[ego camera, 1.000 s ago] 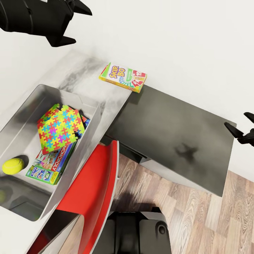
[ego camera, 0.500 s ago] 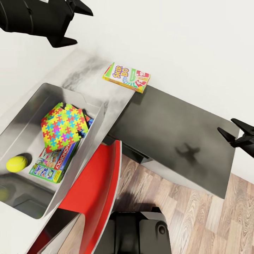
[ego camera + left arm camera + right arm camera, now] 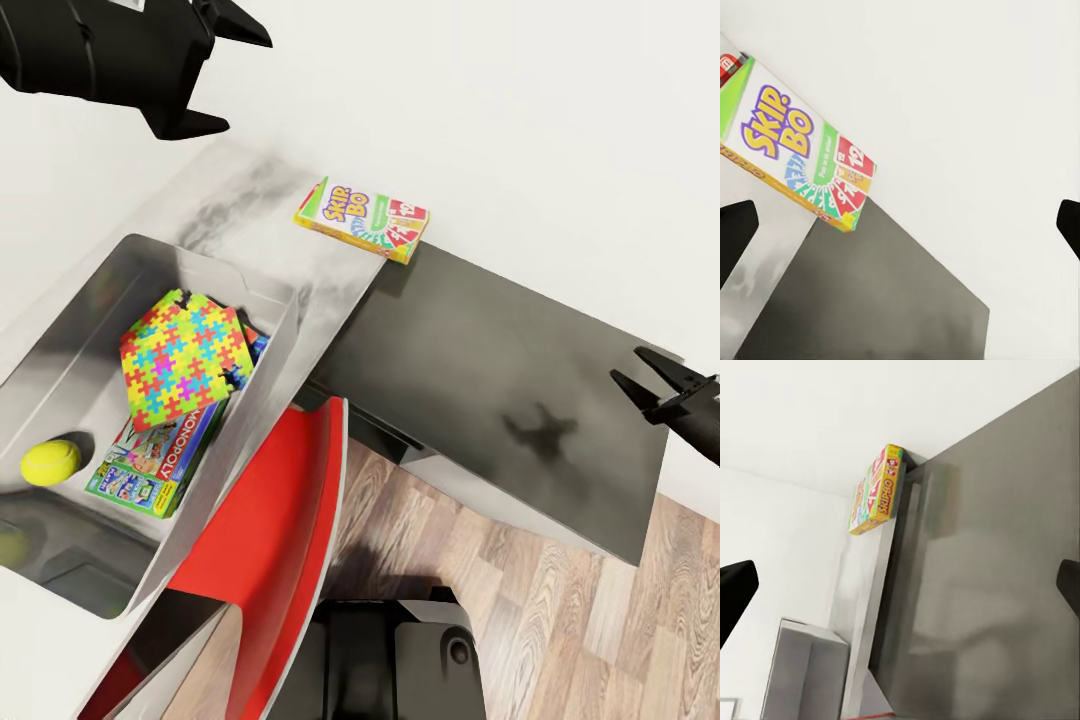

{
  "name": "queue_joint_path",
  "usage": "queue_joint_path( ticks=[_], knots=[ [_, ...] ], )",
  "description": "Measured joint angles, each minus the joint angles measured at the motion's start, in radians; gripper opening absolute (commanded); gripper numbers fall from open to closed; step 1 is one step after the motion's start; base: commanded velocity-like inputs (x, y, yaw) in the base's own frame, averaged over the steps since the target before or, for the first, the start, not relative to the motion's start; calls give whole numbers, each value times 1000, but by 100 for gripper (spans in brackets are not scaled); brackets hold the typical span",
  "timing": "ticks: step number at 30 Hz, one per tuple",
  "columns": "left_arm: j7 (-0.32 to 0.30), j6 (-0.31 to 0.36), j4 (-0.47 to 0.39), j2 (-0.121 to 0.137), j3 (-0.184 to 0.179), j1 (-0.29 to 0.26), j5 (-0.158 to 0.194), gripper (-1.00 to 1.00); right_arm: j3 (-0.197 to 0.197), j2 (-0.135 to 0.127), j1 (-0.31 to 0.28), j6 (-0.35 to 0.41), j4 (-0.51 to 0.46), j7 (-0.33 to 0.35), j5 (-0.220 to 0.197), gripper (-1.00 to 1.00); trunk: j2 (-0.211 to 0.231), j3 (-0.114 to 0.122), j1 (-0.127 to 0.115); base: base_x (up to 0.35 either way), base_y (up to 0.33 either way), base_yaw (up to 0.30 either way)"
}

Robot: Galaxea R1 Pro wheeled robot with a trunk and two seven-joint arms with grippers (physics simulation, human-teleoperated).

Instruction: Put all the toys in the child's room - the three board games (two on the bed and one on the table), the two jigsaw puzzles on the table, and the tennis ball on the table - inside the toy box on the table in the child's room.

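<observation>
Yellow-green-red Skip-Bo box [image 3: 362, 219] (flat, printed)

bright, even simulated light; sharp renders, a soft gripper shadow on the dark table [image 3: 500, 380].

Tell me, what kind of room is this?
Probably a child's bedroom or playroom. A toy box on the desk holds a colourful jigsaw puzzle, a Monopoly game and a tennis ball, and a Skip-Bo game lies on the desk by the white wall.
</observation>
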Motion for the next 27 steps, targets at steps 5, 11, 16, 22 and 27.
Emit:
queue_joint_path(
  ticks=[5, 11, 16, 22, 27],
  knots=[
    [0, 0, 1, 0, -1, 0, 7, 100, 12, 0, 0, -26, 4, -3, 10, 100, 0, 0, 0, 0, 0, 7],
    [0, 0, 1, 0, -1, 0, 13, 100, 19, 0, 0, -42, 8, -7, 16, 100, 0, 0, 0, 0, 0, 47],
    [0, 0, 1, 0, -1, 0, 15, 100, 21, 0, 0, -48, 10, -22, 19, 100, 0, 0, 0, 0, 0, 139],
    [0, 0, 1, 0, -1, 0, 16, 100, 21, 0, 0, -51, 17, -76, 20, 100, 0, 0, 0, 0, 0, 221],
    [0, 0, 1, 0, -1, 0, 16, 100, 21, 0, 0, -52, 36, -118, 20, 100, 0, 0, 0, 0, 0, 261]
  ],
)
